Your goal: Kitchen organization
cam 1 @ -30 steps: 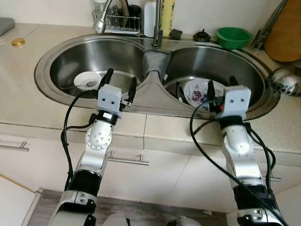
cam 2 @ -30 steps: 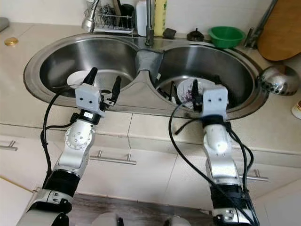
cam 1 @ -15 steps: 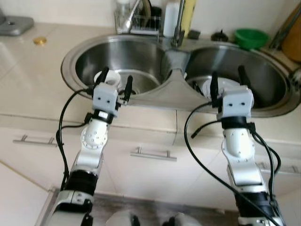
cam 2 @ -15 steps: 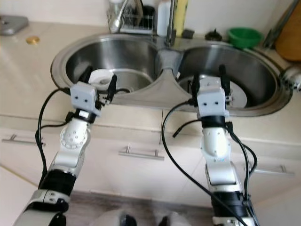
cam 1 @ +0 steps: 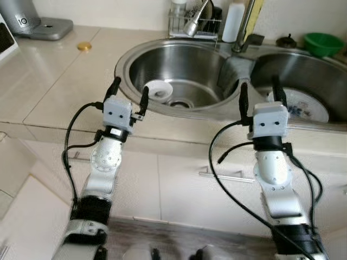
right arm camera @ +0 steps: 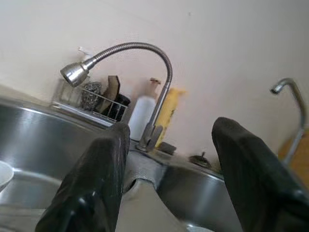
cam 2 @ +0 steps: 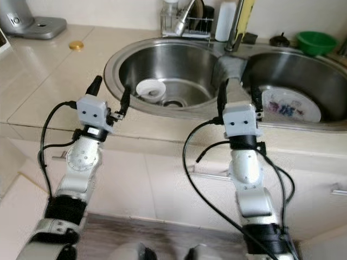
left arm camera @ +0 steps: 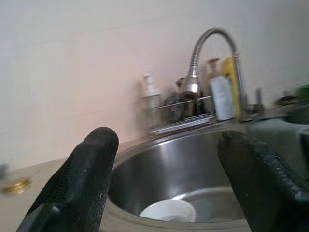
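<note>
1. Left eye view: the left gripper and the right gripper, both spread wide and empty, hover at the near rim of the double sink. Upper left, an appliance reads "10".
2. Right eye view: the white bowl lies centre-frame, the patterned plate right; both probably fragile and slippery, best gripped by the rim.
3. Left wrist view: the bowl sits at bottom centre.
4. Right wrist view: faucet at centre; no legible labels.

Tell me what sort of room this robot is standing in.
A home kitchen, most likely. It faces a double-basin steel sink set in a tiled counter, with a white bowl in the left basin, a patterned plate in the right, and a flexible faucet beside a wire caddy.
</note>
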Motion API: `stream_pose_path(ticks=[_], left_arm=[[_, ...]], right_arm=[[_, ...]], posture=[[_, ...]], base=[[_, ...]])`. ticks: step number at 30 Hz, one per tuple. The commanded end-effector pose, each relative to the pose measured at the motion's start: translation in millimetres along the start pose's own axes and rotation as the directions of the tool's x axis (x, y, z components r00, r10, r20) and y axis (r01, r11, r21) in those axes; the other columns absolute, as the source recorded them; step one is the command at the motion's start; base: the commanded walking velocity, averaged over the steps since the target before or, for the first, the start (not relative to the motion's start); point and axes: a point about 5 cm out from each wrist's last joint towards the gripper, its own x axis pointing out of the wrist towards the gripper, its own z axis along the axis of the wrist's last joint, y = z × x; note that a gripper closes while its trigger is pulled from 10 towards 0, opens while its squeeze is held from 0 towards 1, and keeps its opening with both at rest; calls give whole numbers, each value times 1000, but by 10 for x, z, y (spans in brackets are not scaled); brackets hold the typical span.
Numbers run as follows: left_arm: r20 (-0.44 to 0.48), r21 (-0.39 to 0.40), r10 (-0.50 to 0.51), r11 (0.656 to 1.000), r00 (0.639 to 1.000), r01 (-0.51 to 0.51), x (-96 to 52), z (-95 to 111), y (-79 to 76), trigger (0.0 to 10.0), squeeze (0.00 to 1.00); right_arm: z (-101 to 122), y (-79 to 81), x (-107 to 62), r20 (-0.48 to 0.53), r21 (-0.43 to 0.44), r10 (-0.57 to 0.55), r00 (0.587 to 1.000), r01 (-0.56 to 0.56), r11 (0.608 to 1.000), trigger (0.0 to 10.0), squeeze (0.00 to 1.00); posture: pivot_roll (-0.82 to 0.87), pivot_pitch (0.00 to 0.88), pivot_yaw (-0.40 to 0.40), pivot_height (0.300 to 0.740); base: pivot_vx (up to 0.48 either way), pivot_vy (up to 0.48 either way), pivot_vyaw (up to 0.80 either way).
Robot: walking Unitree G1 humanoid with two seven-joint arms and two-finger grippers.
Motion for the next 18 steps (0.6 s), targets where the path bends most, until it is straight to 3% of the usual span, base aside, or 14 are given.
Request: stream_pose_path(ticks=[1,5,14,18], left_arm=[[26,28,12,1000,1000,-13,9,44,77,10000,0],[39,28,6,1000,999,-7,-1,56,67,10000,0],[33,37,-2,999,999,1,-3,41,54,10000,0],[34,39,-4,999,999,3,-3,38,45,10000,0]], right_arm=[[77,17,30,33,1,0,999,0,1000,10000,0],[34,-15,15,1,9,-14,1000,14,1000,10000,0],[24,-61,-15,-10,28,-33,999,34,999,10000,0],[26,-48,-40,-10,38,-30,999,30,999,10000,0]], posture=[[82,0,-39,740],[78,0,-40,740],[74,0,-39,740],[74,0,-39,740]], base=[[0,0,0],[0,0,0],[0,0,-800],[0,-199,0]])
